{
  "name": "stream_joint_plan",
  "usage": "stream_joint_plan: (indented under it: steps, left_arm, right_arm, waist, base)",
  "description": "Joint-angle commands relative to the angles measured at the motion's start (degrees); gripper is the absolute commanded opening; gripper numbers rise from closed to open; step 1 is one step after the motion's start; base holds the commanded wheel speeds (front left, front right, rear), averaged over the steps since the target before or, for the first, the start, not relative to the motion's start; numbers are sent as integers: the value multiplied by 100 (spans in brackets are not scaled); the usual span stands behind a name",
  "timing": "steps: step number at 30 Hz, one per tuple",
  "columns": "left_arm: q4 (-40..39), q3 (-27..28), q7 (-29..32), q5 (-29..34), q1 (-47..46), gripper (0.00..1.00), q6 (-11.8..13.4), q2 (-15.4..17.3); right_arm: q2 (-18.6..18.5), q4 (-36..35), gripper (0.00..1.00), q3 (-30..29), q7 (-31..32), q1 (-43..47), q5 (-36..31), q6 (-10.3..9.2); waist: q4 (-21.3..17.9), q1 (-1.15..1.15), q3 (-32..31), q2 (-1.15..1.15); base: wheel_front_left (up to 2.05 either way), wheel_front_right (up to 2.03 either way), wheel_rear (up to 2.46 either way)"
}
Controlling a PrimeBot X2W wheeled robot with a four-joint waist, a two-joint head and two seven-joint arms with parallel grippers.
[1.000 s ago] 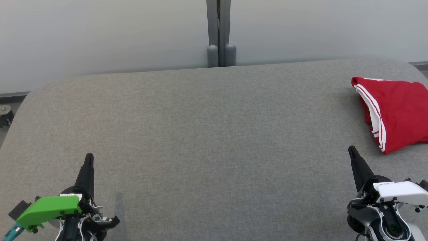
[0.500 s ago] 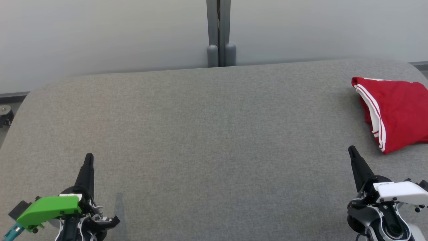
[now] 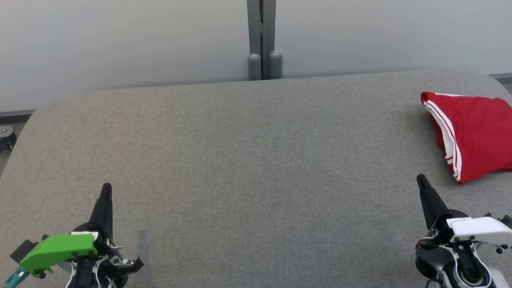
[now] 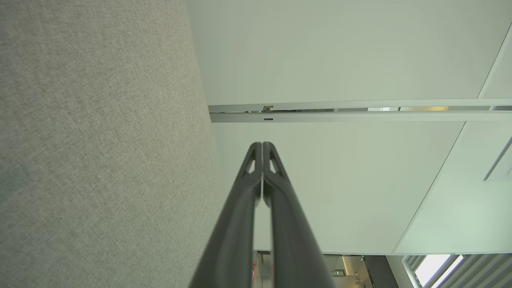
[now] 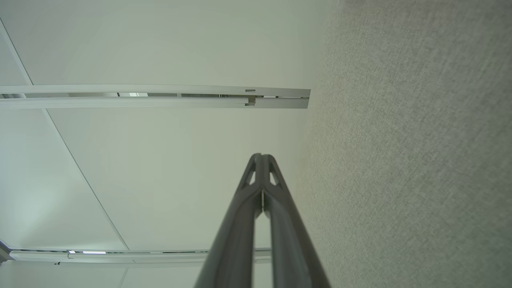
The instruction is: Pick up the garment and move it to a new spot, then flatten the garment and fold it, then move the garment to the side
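Seemingly touching nothing, left pincer (image 4: 262,145) and right pincer (image 5: 260,156) are pressed together, empty.

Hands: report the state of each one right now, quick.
Left hand: closed, holding nothing.
Right hand: closed, holding nothing.
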Motion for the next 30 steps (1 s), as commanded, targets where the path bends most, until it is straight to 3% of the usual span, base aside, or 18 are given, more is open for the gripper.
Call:
stream_joint_plan:
  steps: [1,30]
  left_arm:
    - [-19,10,18,-21,-78,0,11,40]
    - [-19,9,17,-21,-78,0,11,40]
  right_arm:
    - [-30,-19,0,-13,22,-37,12,0]
    - [-31,-19,0,-13,22,-37,12,0]
  waist:
    - [0,0,0,0]
    - [0,0,0,0]
  base:
    - [0,0,0]
    - [0,0,0]
